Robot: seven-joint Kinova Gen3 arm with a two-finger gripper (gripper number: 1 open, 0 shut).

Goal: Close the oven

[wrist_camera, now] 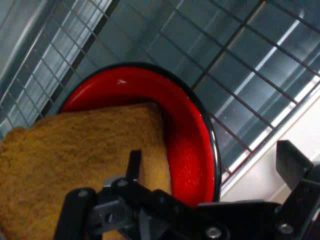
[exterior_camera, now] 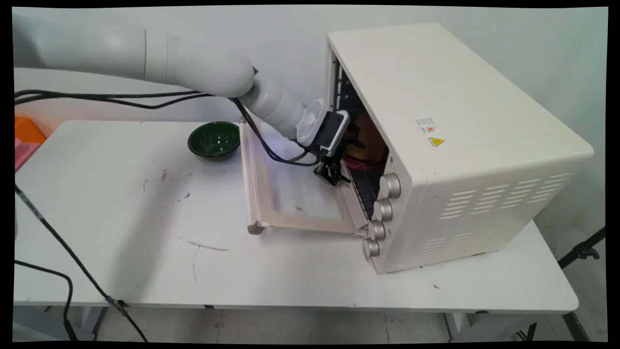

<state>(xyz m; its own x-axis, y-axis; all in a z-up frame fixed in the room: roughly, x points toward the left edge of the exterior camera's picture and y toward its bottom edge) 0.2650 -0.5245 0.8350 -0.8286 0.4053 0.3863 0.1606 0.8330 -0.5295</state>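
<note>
A cream toaster oven [exterior_camera: 450, 121] stands on the white table with its door [exterior_camera: 290, 198] folded down flat. My gripper [exterior_camera: 355, 139] reaches into the oven's mouth. In the hand view a red bowl [wrist_camera: 192, 150] with a black rim sits on the wire rack [wrist_camera: 240, 65] and holds a slice of brown bread [wrist_camera: 75, 150]. The gripper [wrist_camera: 212, 162] is open and straddles the bowl's right rim. One finger hangs over the bread's edge, the other outside the bowl. In the main view the red bowl [exterior_camera: 363, 162] and the bread [exterior_camera: 372, 140] show behind the hand.
A dark green bowl [exterior_camera: 214, 139] stands on the table just left of the open door. Several knobs [exterior_camera: 390, 185] run down the oven's front right side. Orange and pink things [exterior_camera: 26, 138] lie at the table's far left edge. Black cables hang from the arm.
</note>
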